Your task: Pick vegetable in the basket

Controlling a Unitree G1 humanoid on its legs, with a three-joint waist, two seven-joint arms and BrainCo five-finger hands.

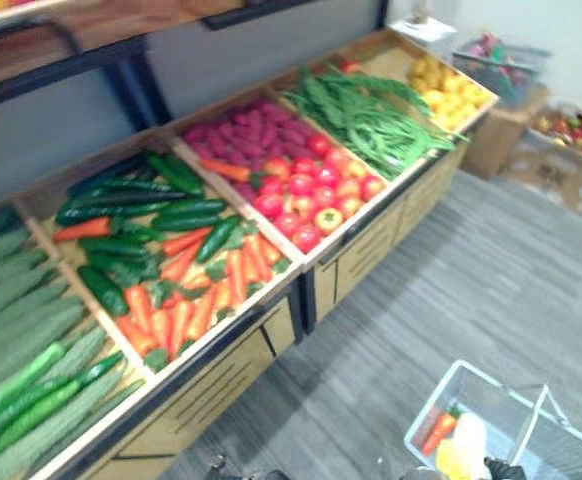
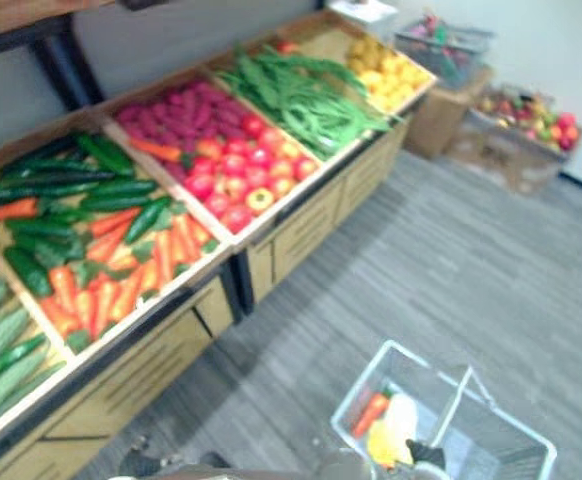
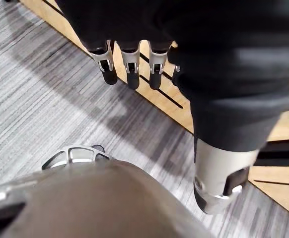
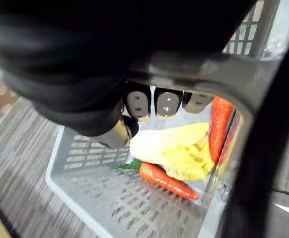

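Observation:
A grey plastic basket (image 1: pixel 441 392) hangs low at my right side, over the grey floor. My right hand (image 4: pixel 167 103) has its fingers curled round the basket's handle (image 4: pixel 199 74). Inside lie a pale yellow leafy cabbage (image 4: pixel 174 146) and two carrots (image 4: pixel 169 181), one of them (image 4: pixel 220 126) against the wall. My left hand (image 3: pixel 129 64) hangs by the wooden front of the stand with straight fingers and holds nothing. On the stand, carrots (image 1: pixel 186 290) fill a bin below dark cucumbers (image 1: pixel 141 200).
The long wooden stand also holds bumpy green gourds (image 1: pixel 21 350), tomatoes (image 1: pixel 311 190), purple roots (image 1: pixel 241 130), green beans (image 1: pixel 371 115) and yellow produce (image 1: pixel 451 90). A second basket (image 1: pixel 496 55) on a cardboard box and a fruit box (image 1: pixel 576 130) stand at the back right.

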